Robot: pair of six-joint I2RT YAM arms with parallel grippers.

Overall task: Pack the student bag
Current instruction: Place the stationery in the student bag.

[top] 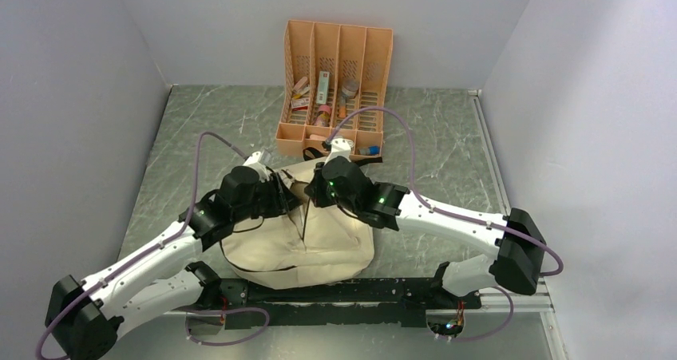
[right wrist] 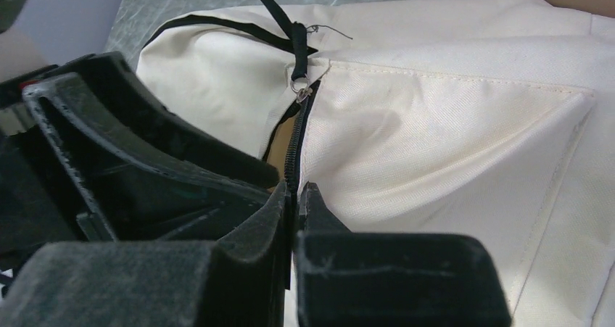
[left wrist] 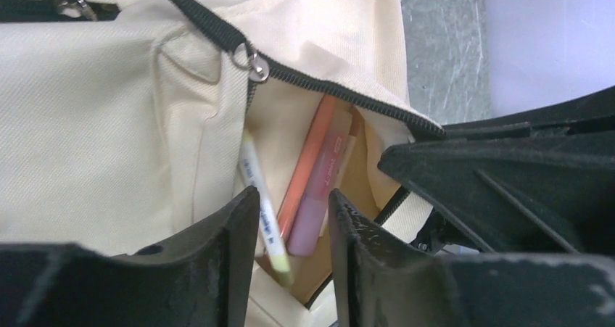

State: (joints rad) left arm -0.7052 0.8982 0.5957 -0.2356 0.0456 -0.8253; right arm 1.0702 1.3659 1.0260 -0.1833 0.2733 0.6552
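Note:
The cream-beige student bag (top: 319, 244) lies flat between the arms; it fills the left wrist view (left wrist: 94, 124) and the right wrist view (right wrist: 450, 138). Its front pocket is unzipped. A white pen with a yellow-green end (left wrist: 262, 204), an orange pen (left wrist: 308, 160) and a pink highlighter (left wrist: 319, 196) lie inside the pocket. My left gripper (left wrist: 294, 207) is open just above the pocket mouth, with the pens showing between its fingers. My right gripper (right wrist: 295, 194) is shut on the pocket's black zipper edge (right wrist: 293, 149), holding the pocket open. In the top view both grippers (top: 286, 194) (top: 318, 186) meet over the bag.
An orange slotted desk organiser (top: 335, 65) stands at the back, with several small stationery items (top: 322, 89) in its slots. The bag's black straps (top: 363, 159) lie in front of it. Grey walls close in on the left, right and back. The right gripper's body (left wrist: 508, 175) crowds the left one.

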